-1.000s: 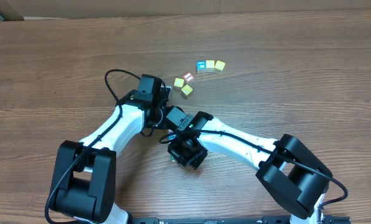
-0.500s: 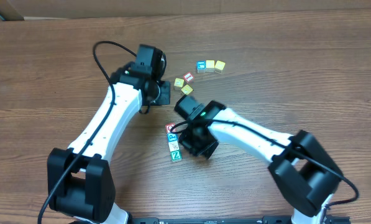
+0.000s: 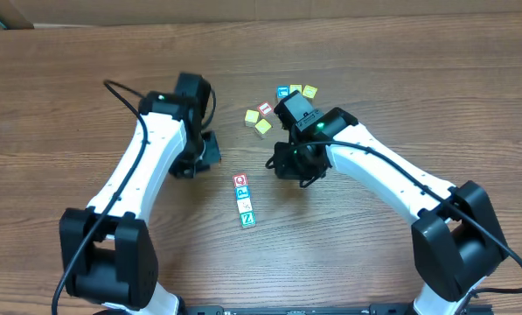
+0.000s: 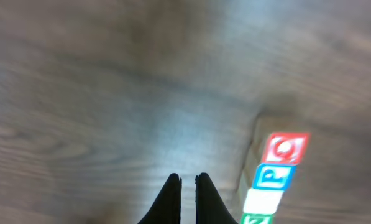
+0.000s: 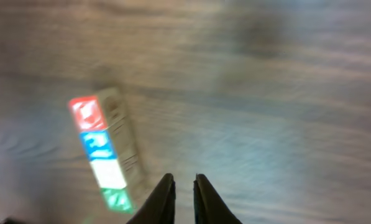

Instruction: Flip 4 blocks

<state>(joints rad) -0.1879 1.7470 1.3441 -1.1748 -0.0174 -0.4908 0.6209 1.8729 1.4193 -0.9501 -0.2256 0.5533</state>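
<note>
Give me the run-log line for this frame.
blocks: one row, red Q, blue P, pale, green | left gripper: shut, empty, off the row | right gripper: nearly shut, empty, off the row

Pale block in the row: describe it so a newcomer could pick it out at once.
On the wooden table, near its middle, four blocks lie in a short row. The pale block is third counting from the red Q block, between the blue P block and the green block; it alone has a whitish, nearly blank top face.
</note>
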